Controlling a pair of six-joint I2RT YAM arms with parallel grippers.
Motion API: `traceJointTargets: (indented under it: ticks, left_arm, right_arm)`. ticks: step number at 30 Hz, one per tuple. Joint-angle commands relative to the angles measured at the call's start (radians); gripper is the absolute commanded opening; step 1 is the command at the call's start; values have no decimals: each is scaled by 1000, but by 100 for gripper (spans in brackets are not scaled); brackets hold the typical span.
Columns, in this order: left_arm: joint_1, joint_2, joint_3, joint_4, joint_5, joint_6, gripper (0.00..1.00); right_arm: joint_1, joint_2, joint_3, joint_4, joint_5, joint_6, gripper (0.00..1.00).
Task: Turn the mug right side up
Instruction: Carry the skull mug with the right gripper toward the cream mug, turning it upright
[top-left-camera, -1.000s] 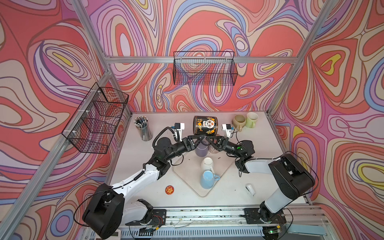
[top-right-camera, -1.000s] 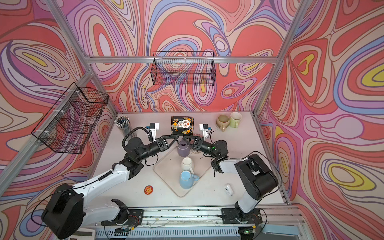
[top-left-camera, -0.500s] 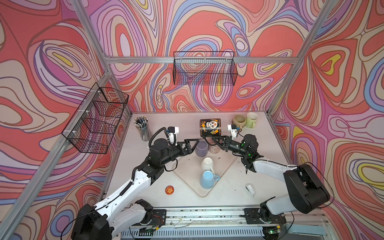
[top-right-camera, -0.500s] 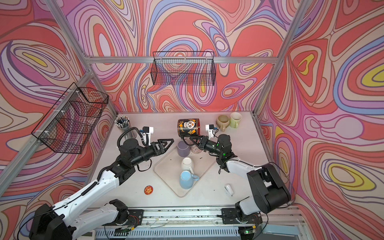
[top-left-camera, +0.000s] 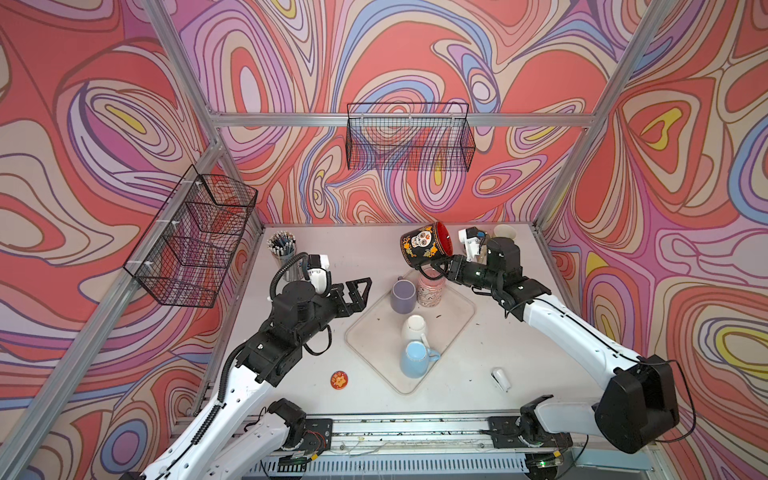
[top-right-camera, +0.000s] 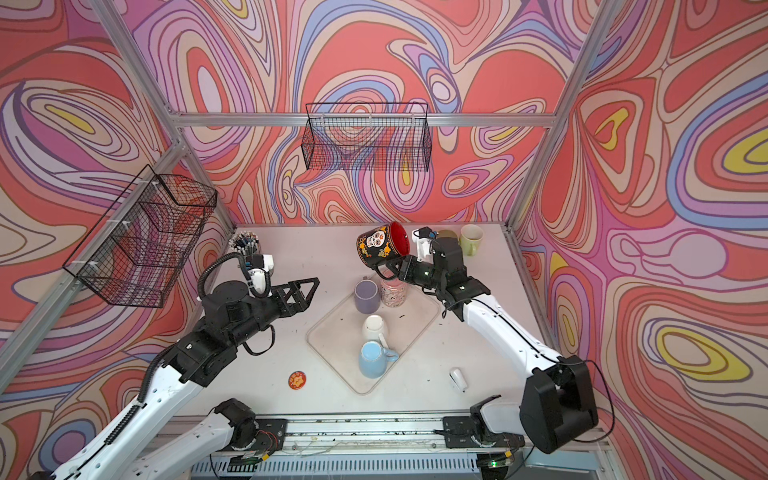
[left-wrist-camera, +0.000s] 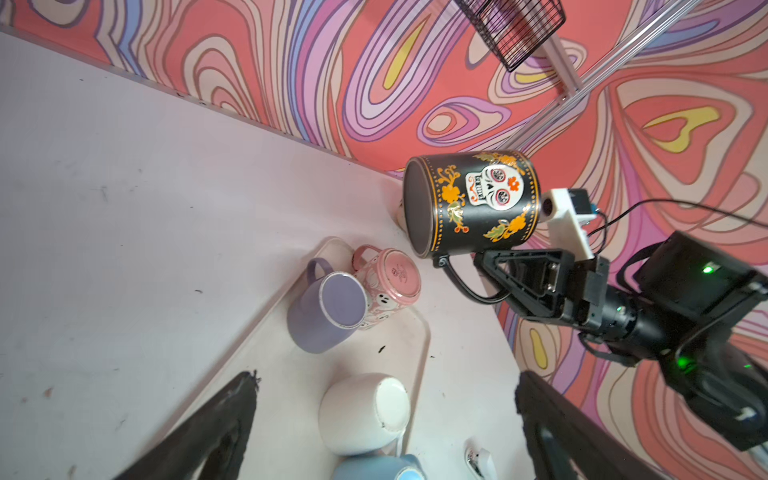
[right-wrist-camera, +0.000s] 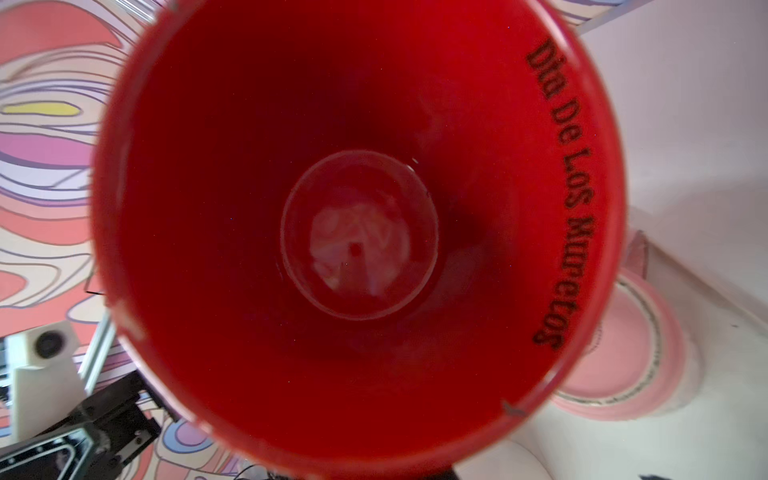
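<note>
1. Mug (top-left-camera: 424, 246) hangs in the air on its side, above the tray's (top-left-camera: 453, 316) far corner, over a pale bench (top-left-camera: 332, 253); swirl-patterned walls (top-left-camera: 374, 50) all round.
2. Mug: black, with white skull and orange flowers, red inside.
3. Right claw (top-left-camera: 441, 266) pinches its thin handle; left claw (top-left-camera: 360, 296) spread wide, empty.
</note>
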Motion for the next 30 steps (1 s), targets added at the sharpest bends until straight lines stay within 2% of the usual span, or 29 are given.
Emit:
traceJointTargets:
  ticks: [1,8,12,27,30]
  left_arm:
    - [7,26,60,-156,-51,89,100]
    - [6,133,153,-287,-34,159,100]
    - [7,176,179,-328,-63,192,100]
    - [7,229,134,-307,-134,256,100]
    - [7,229,125,-313,-146,271,100]
  right_arm:
    - [-1,23,136,-62,70,-116,0]
    - [-2,151,376,-300,201,-207,0]
    - [0,242,510,-414,283,-257,0]
    - [-9,640,986,-682,555,-416,0]
    - [-33,698,1058,-712,573,-422,0]
